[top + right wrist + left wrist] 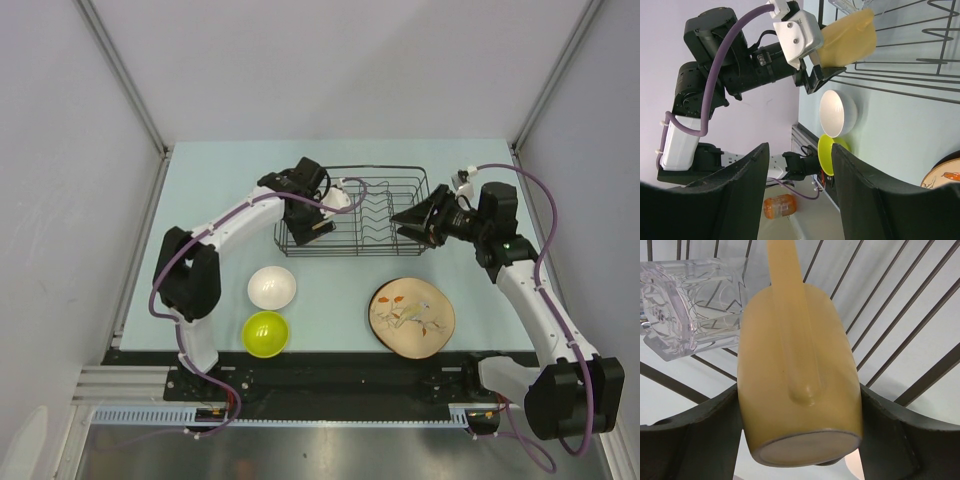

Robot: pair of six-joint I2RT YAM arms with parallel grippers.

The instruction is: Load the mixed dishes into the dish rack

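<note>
Left hand (pixel 799 437) is clamped on the yellow-orange mug (pixel 790 365) over the dish rack (pixel 385 250), right beside the clear glass (pixel 685 305); right hand (pixel 799 150) hangs part open, empty.

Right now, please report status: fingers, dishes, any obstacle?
Left fingers shut on mug, over dish rack. Right fingers open, empty, beside rack. Glass lies beside mug. White bowl, green bowl, leaf plate on table.

In the left wrist view the mug (pixel 800 385) is running off the top edge and the glass (pixel 685 305) off the left. The right wrist view is cutting the plate (pixel 946 175) to 1 sliver.
</note>
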